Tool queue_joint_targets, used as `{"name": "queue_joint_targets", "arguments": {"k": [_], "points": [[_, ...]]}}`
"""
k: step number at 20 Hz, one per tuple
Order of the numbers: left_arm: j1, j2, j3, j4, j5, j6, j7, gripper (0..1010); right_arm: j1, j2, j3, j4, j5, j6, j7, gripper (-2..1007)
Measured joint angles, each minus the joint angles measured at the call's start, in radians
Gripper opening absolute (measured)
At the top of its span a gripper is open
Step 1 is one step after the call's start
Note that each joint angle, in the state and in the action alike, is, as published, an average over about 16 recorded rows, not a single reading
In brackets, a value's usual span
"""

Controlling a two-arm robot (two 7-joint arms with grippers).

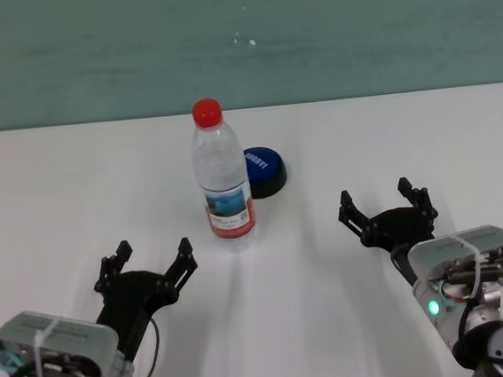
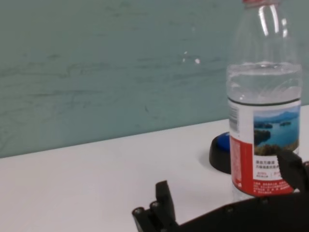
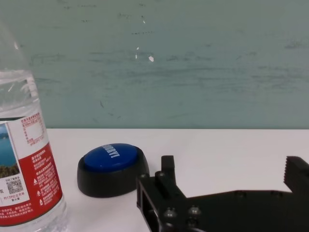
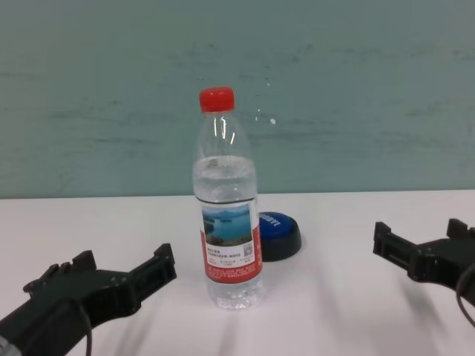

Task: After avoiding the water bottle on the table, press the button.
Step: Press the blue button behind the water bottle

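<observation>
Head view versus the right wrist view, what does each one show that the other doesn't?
Only the head view shows the bottle's red cap, the left tool and both arms over the table. Only the right wrist view shows the button unobstructed, with its black base. Both show the water bottle, the blue button top and the open right tool.

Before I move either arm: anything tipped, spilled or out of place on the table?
Nothing stands out. The water bottle stands upright with its cap on, and the table around it looks dry. The button sits flat just behind it, toward the robot's right. The left gripper and right gripper hover open, touching nothing.
</observation>
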Motion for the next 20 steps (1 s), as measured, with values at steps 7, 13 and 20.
{"name": "queue_joint_targets", "arguments": {"k": [7, 13, 20], "points": [[0.022, -0.001, 0.01, -0.023, 0.007, 0.0, 0.001, 1004, 0.0, 0.0, 0.0, 0.0, 0.0, 0.0, 0.0, 1003], [0.036, -0.003, 0.01, -0.04, 0.012, 0.004, 0.007, 1004, 0.0, 0.0, 0.0, 0.0, 0.0, 0.0, 0.0, 1003], [0.041, -0.005, 0.0, -0.049, 0.015, 0.011, 0.013, 1004, 0.0, 0.0, 0.0, 0.0, 0.0, 0.0, 0.0, 1003]]}}
